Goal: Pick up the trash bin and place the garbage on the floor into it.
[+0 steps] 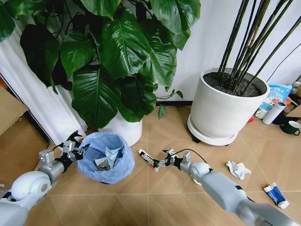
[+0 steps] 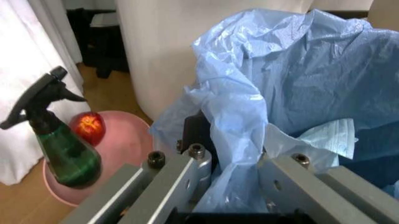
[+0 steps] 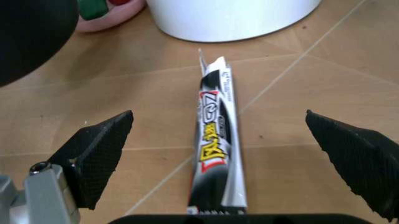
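Trash bin (image 1: 106,164) lined with a puffy light-blue bag stands on the floor (image 1: 155,197), in front of a large leafy plant in a white pot (image 1: 123,129). Crumpled pale paper lies inside the bin. The left gripper (image 1: 77,147) is at the bin's left rim; in the left wrist view its jaws are closed on the rim (image 2: 199,126), with blue bag plastic bunched between them. Beside the bin in that view sit a dark green spray bottle (image 2: 59,144) and a pink bowl (image 2: 128,154) with a red fruit (image 2: 89,127) in it. To the right of the bin, a long printed wrapper (image 1: 148,158), black, white, red and yellow, lies flat on the floor. The right gripper (image 1: 162,162) hovers just at the wrapper's near end; in the right wrist view its jaws are spread wide, with the wrapper (image 3: 218,154) lying lengthwise between them, untouched. Farther right on the floor lie a crumpled white paper wad (image 1: 238,169) and a blue-and-white packet (image 1: 276,195), well apart from the bin. Behind them stands a second white pot (image 1: 225,110) holding dark stems, on a low wheeled base.
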Motion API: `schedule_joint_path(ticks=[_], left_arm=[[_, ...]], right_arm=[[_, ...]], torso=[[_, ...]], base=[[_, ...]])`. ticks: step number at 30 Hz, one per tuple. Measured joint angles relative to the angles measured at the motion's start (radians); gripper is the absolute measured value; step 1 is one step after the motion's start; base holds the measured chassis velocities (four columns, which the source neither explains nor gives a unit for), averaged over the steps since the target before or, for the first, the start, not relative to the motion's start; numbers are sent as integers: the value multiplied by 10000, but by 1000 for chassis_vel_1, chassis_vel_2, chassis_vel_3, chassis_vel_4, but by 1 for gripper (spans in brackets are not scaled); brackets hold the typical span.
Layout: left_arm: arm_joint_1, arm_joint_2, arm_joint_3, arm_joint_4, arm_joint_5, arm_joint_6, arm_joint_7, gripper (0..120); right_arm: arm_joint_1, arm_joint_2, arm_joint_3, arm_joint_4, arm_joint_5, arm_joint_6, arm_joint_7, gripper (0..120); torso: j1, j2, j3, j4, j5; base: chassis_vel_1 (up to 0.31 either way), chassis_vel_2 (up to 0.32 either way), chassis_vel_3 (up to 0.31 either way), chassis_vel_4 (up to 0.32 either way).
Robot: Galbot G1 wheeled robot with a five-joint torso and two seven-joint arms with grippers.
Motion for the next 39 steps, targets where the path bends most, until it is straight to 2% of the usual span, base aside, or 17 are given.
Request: schedule_joint_path(ticks=[18,22,32,39], left_arm=[[99,-36,-144,-15,11,-10,16,0],[18,-19,-135,48,-27,-30,66,0],[-75,7,-73,188,-64,-53,138,0],[-153,19,-45,271,-134,-65,172,0]], right_arm=[[712,880,-667,-1778,-387,-66,-34,100],[1029,1234,-947,-2626,-532,-124,90,100],[1301,1716,-965,-3533,-770,-146,165,100],[1377,1865,-993,-3855,-815,-197,219,74]], torso=[[0,0,0,-1,-1],[0,1,-1,-1,-1],[0,1,0,0,-1],[-1,1,-2,-2,-2]], base=[[0,0,0,0],[0,0,0,0],[0,0,0,0],[0,0,0,0]])
